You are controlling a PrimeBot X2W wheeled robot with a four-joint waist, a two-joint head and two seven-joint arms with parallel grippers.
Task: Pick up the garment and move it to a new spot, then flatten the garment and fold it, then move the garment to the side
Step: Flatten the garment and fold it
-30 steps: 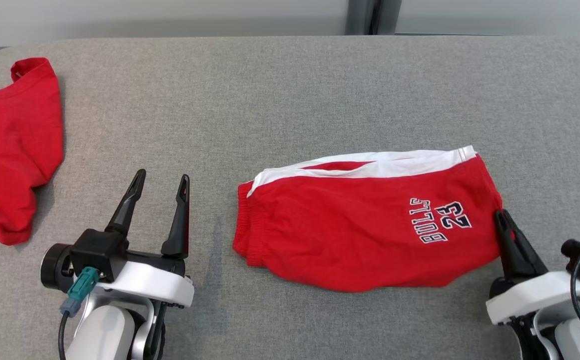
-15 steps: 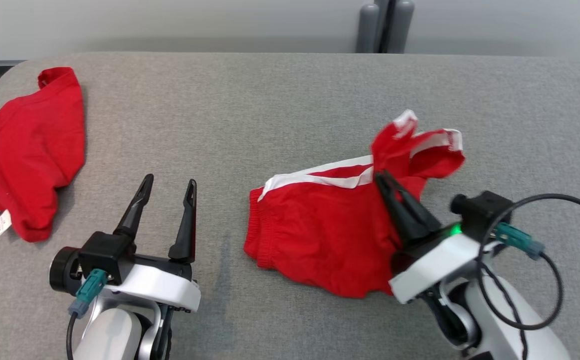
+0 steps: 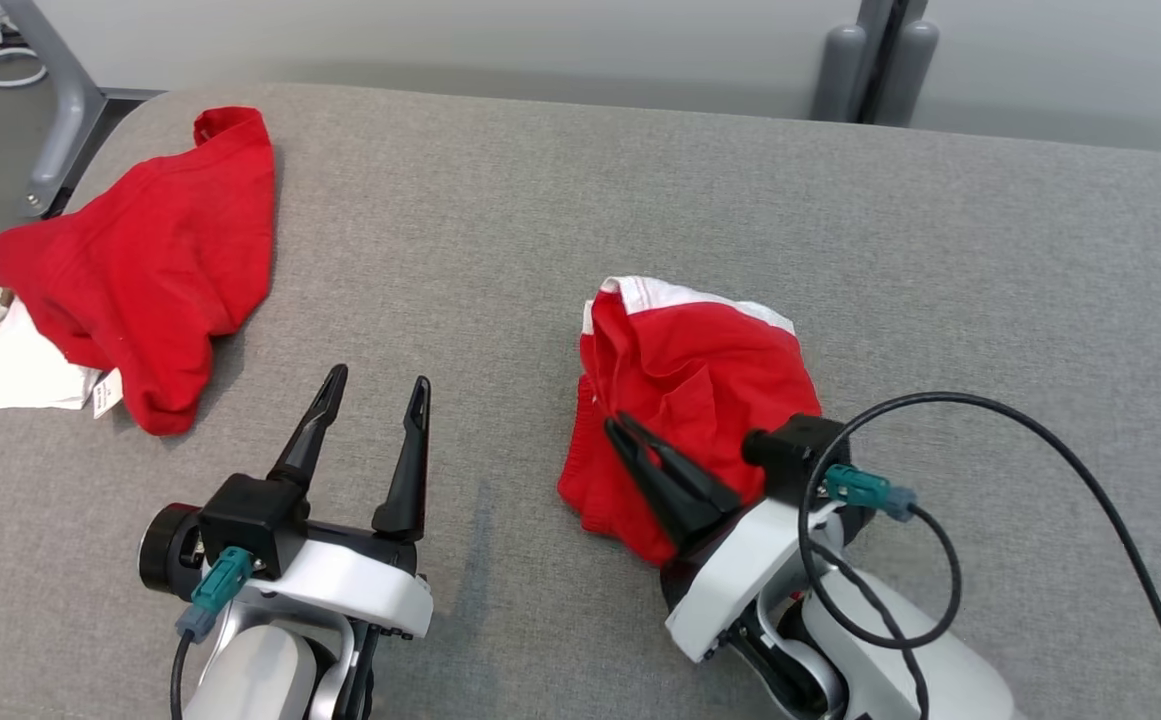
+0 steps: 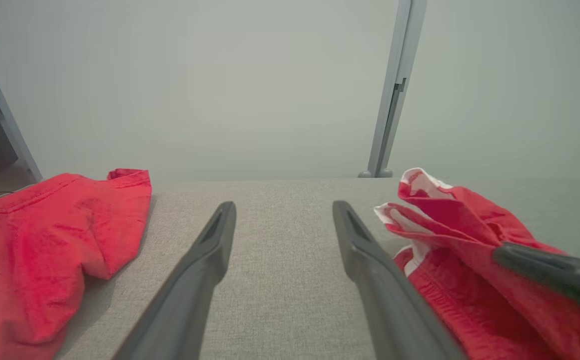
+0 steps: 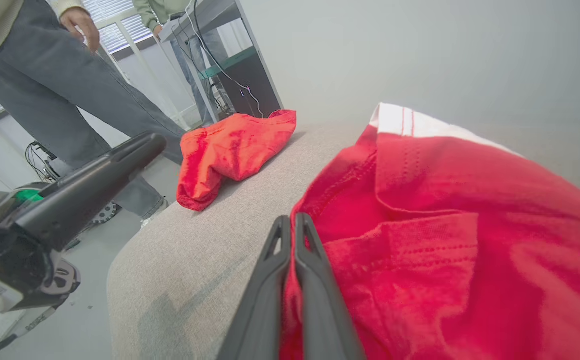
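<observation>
My right gripper (image 3: 620,425) is clenched on the soft, limp garment (image 3: 700,380), bunched on the table (image 3: 540,200) at 3 o'clock from my released left gripper (image 3: 381,378); its hem should hold best.

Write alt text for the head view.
The right end effector is shut on a bunched red garment with white trim near the middle of a grey table. The left end effector is open to its left, and a second red garment lies at the table's far left corner.
</observation>
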